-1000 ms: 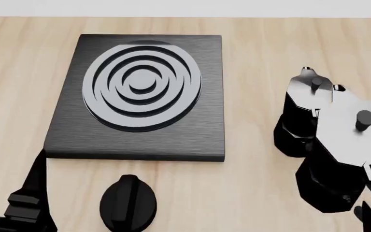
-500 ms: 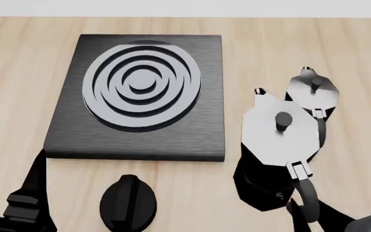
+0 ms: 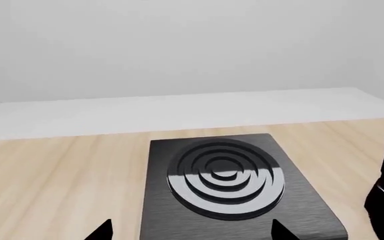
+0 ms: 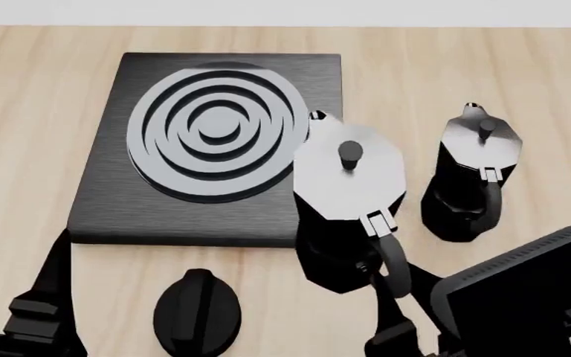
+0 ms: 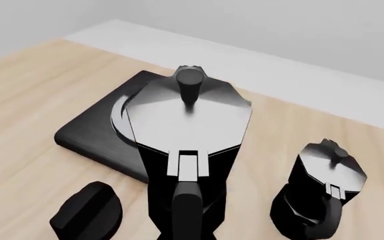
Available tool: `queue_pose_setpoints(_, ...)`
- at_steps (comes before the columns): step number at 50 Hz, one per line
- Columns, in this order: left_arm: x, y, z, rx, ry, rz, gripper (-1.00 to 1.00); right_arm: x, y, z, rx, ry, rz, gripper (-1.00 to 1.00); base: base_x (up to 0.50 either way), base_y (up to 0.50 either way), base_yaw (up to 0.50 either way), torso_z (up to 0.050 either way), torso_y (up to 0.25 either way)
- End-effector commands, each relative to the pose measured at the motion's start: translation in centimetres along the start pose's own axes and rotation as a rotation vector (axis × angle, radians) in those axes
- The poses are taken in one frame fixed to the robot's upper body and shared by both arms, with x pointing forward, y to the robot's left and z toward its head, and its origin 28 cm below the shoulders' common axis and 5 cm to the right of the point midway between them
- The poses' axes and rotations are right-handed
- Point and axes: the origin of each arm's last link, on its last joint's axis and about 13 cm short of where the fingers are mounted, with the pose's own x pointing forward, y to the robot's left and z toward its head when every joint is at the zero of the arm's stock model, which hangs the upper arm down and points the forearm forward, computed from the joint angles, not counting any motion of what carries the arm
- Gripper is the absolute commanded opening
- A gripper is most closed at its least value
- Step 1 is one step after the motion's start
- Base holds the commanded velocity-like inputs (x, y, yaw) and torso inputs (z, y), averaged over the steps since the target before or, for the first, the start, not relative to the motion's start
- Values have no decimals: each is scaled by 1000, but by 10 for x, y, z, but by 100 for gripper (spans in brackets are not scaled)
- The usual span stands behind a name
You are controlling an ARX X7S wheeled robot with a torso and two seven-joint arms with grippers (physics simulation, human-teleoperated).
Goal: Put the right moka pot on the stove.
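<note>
1. The right moka pot hangs above the worktop, carried by its black handle; its body overlaps the stove's right-hand edge in the head view, with the spout over the outer burner ring.
2. The right tool reaches up from the lower right and meets the handle. Its fingers are mostly hidden behind the pot and the arm's black housing, so their spread cannot be read, yet the pot is off the surface and the handle sits in the grip.
3. In the right wrist view the lid and knob fill the centre, with the handle running toward the camera.
4. The other moka pot stands upright on the wood to the right, apart from the carried pot, with a strip of bare worktop between them.
5. A round black knob lies on the wood just in front of the stove's near edge, left of the carried pot.
6. The burner rings are uncovered apart from that right margin; the slab's far and left edges have open wood around them.
7. The left tool shows only two dark fingertips, set wide apart, low and near the stove's front edge, holding nothing.
</note>
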Motion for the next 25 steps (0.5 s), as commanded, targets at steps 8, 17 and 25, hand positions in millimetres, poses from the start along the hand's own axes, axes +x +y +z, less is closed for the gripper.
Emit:
queue_pose_setpoints(8,0,0,0,-2,-1,2,100,26,-2,17,-29,-39,11,-100,0,0,0,0,1)
queue_pose_setpoints(17,0,0,1,-5,-3,2,100,37,-3,22,-38,-33,17,-100,0,0,0,0,1)
queue_pose_setpoints(25,-1,0,1,-6,-5,0,100,46,-3,27,-49,-32,28,-100,0,0,0,1,1)
